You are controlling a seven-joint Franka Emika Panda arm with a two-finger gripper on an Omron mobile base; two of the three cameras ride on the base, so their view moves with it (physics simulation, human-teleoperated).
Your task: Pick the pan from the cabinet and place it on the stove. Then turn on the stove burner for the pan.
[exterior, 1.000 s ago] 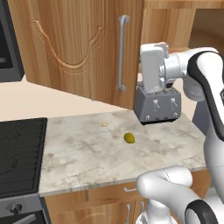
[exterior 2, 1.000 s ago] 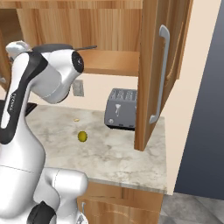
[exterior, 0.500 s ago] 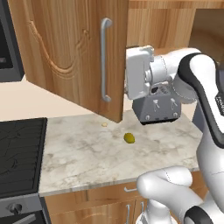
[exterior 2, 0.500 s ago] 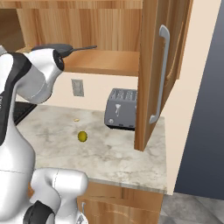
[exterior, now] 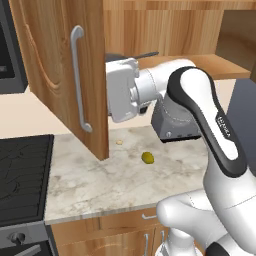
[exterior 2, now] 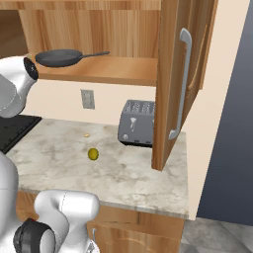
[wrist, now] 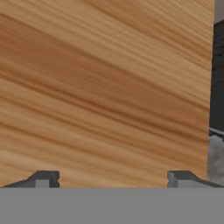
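You see the cabinet point(exterior 2: 128, 44) with both doors swung open above the marble worktop point(exterior 2: 123, 168). Stove point(exterior: 22, 175) at far left. Toaster point(exterior 2: 137, 122) by the right door. Pan point(exterior 2: 59, 58) on the shelf, handle right. Jaws point(wrist: 113, 177) spread wide, empty, close against the left door's wood. Small olive point(exterior: 147, 158) on the worktop.

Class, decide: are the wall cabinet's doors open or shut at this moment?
Open. Both doors of the cabinet stand swung out, baring the shelf where the pan sits.
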